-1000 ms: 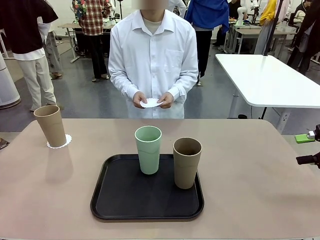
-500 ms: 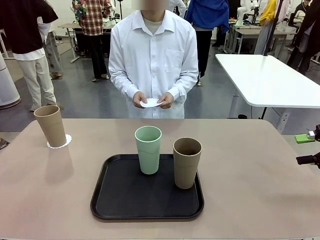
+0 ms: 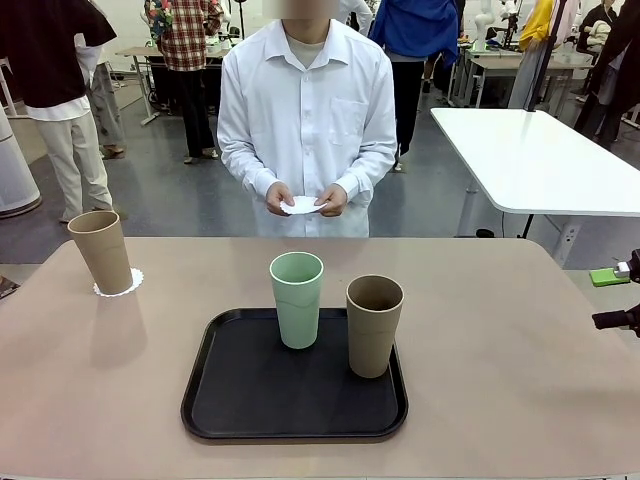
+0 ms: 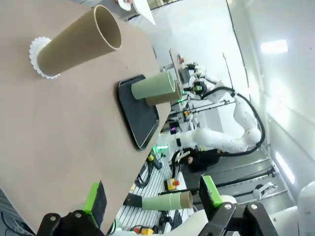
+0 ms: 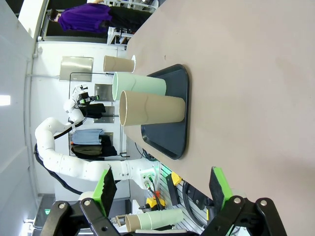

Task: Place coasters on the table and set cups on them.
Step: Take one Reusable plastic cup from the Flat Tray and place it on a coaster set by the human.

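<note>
The robot's left hand point(image 4: 152, 196) hangs with its jaws wide apart and nothing between them. The right hand point(image 5: 162, 184) is spread just as wide and is also empty. On the tabletop point(image 3: 500, 350), a black tray point(image 3: 240, 400) sits by the middle of the near edge. A mint cup point(image 3: 297, 300) stands upright at the tray's far edge, with a brown cup point(image 3: 374, 325) just beside it toward the tray's right edge. Near the tabletop's far left corner, a second brown cup point(image 3: 101, 250) stands on a white coaster point(image 3: 133, 282). Beyond the far edge stands a person point(image 3: 305, 110), and the person's hands point(image 3: 333, 198) hold another coaster point(image 3: 302, 206).
</note>
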`<state>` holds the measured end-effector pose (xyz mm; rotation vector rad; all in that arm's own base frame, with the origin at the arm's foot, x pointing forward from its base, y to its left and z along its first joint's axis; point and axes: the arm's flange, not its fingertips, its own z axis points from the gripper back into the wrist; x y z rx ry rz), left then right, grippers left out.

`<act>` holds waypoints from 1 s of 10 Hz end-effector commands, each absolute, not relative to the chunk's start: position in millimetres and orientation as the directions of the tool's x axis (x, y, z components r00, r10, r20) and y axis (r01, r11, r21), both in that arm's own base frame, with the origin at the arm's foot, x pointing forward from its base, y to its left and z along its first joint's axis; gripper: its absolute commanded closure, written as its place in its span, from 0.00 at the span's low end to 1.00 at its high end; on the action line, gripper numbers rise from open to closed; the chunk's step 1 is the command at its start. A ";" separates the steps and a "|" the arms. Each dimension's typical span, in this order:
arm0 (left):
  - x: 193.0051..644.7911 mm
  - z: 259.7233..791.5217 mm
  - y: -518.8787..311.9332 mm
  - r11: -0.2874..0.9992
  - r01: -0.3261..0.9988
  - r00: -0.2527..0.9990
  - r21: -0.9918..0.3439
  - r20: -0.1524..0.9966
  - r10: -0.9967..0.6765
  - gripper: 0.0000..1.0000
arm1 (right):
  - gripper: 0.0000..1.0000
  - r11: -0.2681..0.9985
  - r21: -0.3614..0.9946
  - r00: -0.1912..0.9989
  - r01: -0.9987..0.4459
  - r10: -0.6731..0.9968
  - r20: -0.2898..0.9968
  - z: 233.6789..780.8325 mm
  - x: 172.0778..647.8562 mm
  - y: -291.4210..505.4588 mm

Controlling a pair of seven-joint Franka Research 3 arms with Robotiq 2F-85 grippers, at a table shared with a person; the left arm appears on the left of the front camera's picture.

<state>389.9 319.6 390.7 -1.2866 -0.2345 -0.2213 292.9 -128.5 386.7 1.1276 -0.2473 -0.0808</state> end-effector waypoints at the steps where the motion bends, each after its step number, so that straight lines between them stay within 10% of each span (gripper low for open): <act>1: 392.0 392.4 317.5 0.267 0.275 0.957 -0.924 0.290 0.020 0.00 | 0.00 0.416 0.907 0.968 -0.068 -0.192 0.160 386.7 294.5 -128.5; 10: 389.8 376.7 330.2 0.348 0.187 0.974 -0.919 0.219 0.056 0.00 | 0.00 0.416 0.907 0.968 -0.068 -0.192 0.160 386.7 294.5 -128.5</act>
